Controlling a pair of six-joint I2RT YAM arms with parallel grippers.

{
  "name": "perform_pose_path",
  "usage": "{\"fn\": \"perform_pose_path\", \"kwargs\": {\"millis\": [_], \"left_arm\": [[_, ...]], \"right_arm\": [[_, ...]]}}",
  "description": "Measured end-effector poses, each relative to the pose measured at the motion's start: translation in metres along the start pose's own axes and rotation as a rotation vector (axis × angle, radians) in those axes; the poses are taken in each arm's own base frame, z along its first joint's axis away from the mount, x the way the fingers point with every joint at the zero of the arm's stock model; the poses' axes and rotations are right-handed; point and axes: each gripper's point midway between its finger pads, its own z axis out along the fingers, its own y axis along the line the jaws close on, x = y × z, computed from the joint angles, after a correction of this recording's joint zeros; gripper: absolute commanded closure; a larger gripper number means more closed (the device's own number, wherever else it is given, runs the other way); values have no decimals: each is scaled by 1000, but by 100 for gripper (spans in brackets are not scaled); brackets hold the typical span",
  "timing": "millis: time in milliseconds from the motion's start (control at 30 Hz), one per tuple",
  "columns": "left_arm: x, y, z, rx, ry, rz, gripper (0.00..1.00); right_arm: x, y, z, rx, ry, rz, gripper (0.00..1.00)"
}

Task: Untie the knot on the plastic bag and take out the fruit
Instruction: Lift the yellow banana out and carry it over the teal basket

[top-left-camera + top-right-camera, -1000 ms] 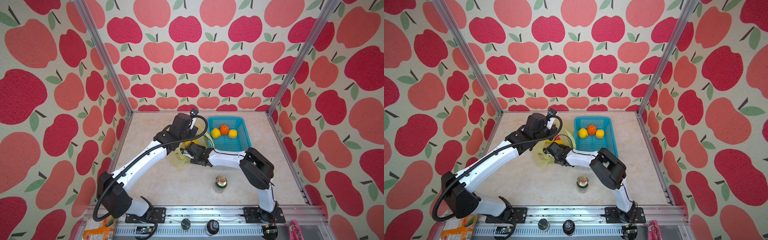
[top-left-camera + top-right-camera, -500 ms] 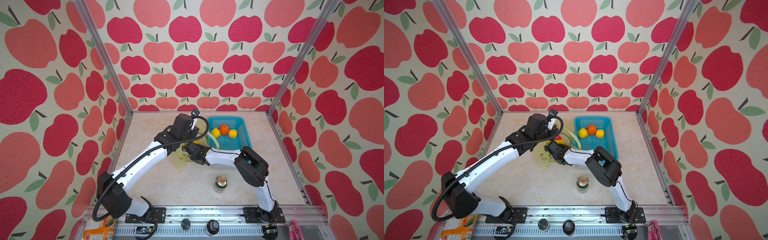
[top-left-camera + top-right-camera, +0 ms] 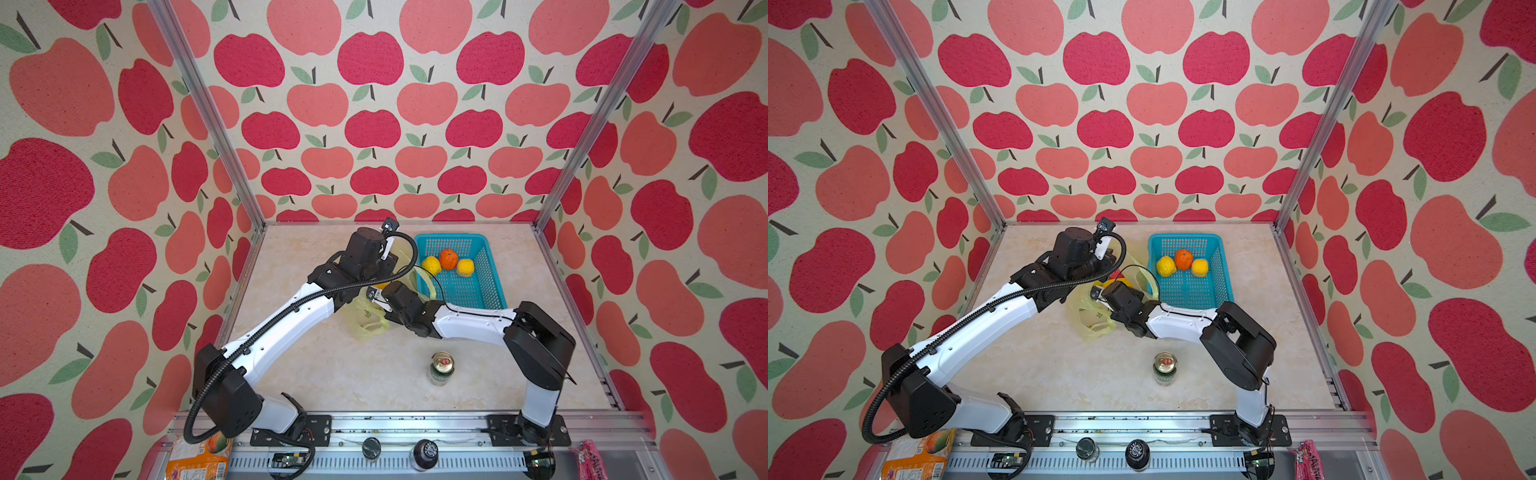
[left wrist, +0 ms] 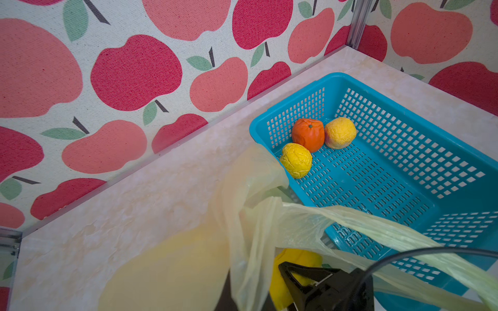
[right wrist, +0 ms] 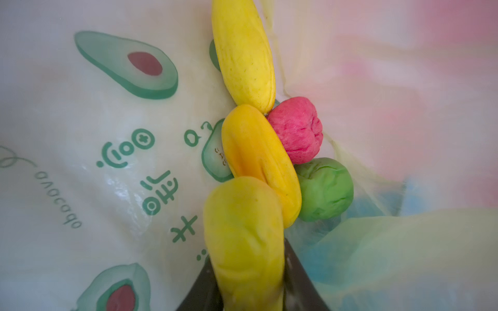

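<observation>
Right end effector [image 5: 246,272] reaches into the open mouth of the plastic bag [image 3: 368,322]. Its dark jaws sit against both flanks of the nearest long yellow fruit [image 5: 242,229], gripping it close to one end. Both top views hide the left end effector under its own wrist. It is closed, and from the film drawn up toward the left wrist camera I judge that it pinches the bag's rim. I see no knot: a loose handle [image 4: 404,237] lies across the left wall of the turquoise basket [image 3: 451,237], which stands just right of the bag. A lemon [image 3: 431,264], an orange [image 3: 449,258] and a yellow-orange piece [image 3: 464,267] lie together at the basket's far end.

Beyond my catch, four more pieces crowd together in the bag: a yellow-orange long one [image 5: 258,161], a pale yellow long one [image 5: 244,53], a pink-red one [image 5: 296,130] and a green one [image 5: 324,188].

The skin looks soft and wrinkled, so I want a firm squeeze that stops short of crushing. Held so near its end, the fruit may pivot, so I would draw it back along its own length rather than sideways, and so avoid dragging the neighbour it touches. Whether film is caught under a jaw I cannot tell. I would rise clear of the rim and the loose handle before swinging right, then let go low over the bare mesh at the basket's near end
</observation>
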Motion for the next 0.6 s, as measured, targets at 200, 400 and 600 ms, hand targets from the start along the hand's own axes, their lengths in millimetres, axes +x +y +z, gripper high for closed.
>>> {"fn": "perform_pose_path", "kwargs": {"millis": [200, 400, 600], "left_arm": [[0, 1, 0, -3, 0, 0, 100], [1, 5, 1, -11, 2, -5, 100], [1, 9, 1, -19, 4, -9, 100]], "right_arm": [[-20, 3, -47, -61, -213, 60, 83], [-25, 2, -79, -97, -358, 113, 84], [-33, -1, -118, -149, -495, 164, 88]]}}
